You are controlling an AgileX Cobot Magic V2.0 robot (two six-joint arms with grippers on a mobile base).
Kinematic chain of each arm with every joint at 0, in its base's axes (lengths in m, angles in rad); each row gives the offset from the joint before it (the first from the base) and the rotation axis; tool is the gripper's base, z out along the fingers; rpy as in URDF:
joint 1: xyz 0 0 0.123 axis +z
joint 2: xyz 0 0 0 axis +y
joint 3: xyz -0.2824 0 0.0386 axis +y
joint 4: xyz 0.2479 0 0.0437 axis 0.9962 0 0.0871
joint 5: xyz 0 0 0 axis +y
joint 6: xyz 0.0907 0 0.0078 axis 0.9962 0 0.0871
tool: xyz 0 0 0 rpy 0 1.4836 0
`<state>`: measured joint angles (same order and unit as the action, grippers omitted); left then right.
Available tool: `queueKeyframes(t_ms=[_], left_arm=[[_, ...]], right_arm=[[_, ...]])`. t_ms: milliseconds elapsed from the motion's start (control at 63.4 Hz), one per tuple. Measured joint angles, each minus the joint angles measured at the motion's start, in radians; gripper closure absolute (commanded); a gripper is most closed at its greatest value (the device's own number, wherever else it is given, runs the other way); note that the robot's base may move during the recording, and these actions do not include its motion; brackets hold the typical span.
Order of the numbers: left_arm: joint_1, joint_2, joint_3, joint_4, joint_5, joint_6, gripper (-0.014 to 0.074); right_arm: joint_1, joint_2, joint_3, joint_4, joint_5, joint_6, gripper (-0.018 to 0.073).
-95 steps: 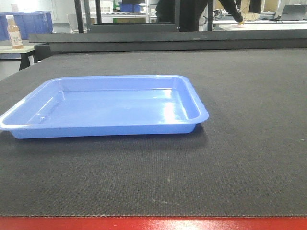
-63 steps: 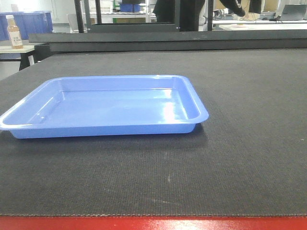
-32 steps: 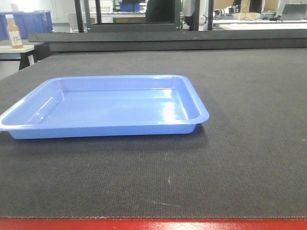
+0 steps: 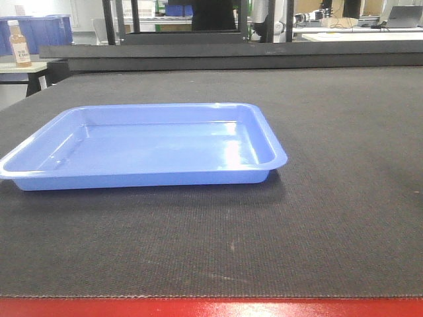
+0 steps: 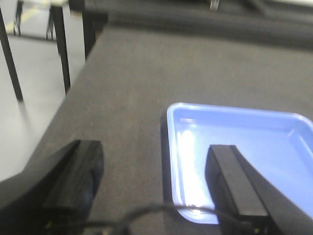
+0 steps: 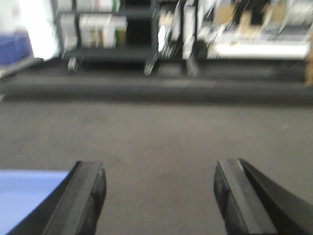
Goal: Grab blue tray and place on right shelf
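Note:
The blue tray (image 4: pixel 152 148) lies flat and empty on the black mat (image 4: pixel 330 198), left of centre. Neither gripper shows in the front view. In the left wrist view my left gripper (image 5: pixel 154 149) is open and hangs over the tray's (image 5: pixel 244 147) near left corner, one finger above the mat and the other above the tray's floor, holding nothing. My right gripper (image 6: pixel 159 166) is open over bare mat, with a corner of the tray (image 6: pixel 24 191) at its lower left. The right shelf is out of view.
The red table frame (image 4: pixel 211 309) runs along the near edge. A raised black ledge (image 4: pixel 231 56) bounds the back. A bottle (image 4: pixel 20 43) stands on a side table at far left, before dark blue bins (image 4: pixel 46 30). The mat's left edge drops to the floor (image 5: pixel 29 98).
The tray has not moved. Only a person in the far background has shifted to the left.

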<state>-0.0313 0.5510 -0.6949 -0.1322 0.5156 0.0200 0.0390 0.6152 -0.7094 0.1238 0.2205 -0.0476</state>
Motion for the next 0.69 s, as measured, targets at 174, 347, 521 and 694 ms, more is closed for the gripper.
queueKeyframes(t_ms=[174,347,521,694], left_arm=[[-0.108,0.200,-0.173,-0.014,0.078,0.083,0.0207],[-0.165,0.455,-0.381,-0.021,0.254,0.095,0.0207],[-0.167,0.692,-0.558,-0.021,0.426,0.088,0.0208],[-0.167,0.888,-0.663,0.044,0.513,0.013,0.0208]], right_arm=[[0.192,0.250,-0.241,0.011,0.221,0.000,-0.0017],[0.351,0.527,-0.454,0.015,0.427,0.000,-0.0017],[0.381,0.783,-0.652,0.019,0.599,0.071,-0.0017],[0.381,0.982,-0.813,-0.008,0.705,0.184,-0.0017]])
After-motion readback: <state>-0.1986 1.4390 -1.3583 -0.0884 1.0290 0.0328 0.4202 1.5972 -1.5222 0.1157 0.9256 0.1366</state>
